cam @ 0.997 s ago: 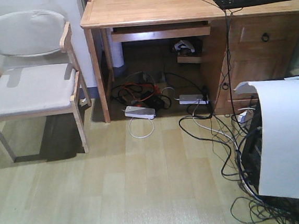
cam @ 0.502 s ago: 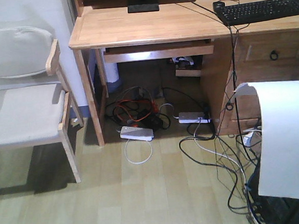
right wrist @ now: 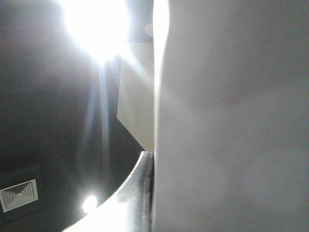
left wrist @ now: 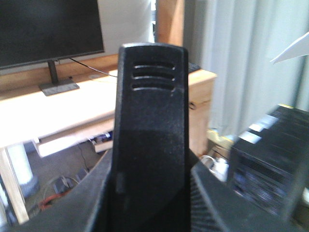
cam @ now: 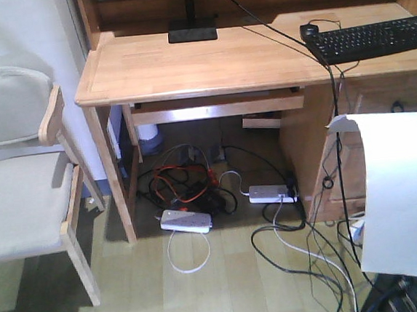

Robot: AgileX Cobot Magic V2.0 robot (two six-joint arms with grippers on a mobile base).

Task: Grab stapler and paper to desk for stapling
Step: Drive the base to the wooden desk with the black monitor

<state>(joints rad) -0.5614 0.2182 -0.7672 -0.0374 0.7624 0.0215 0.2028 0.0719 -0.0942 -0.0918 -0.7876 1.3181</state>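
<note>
The left gripper is, as far as the close, blurred wrist view shows, clenching the stapler, which is standing upright between the dark jaws. It is small, rigid and fairly dense, so a firm hold across its body is suiting it. The right gripper is partly hiding behind the paper, and it is clamped on the sheet. The sheet is hanging aloft low at the right of the front view, its top edge curling over (light, floppy, easily creased), and it is wanting a gentle pinch near one edge. Compared with half a second ago, the counter is looming larger and nearer, the chair is sliding off to the left, and the keyboard is sitting lower in frame.
</note>
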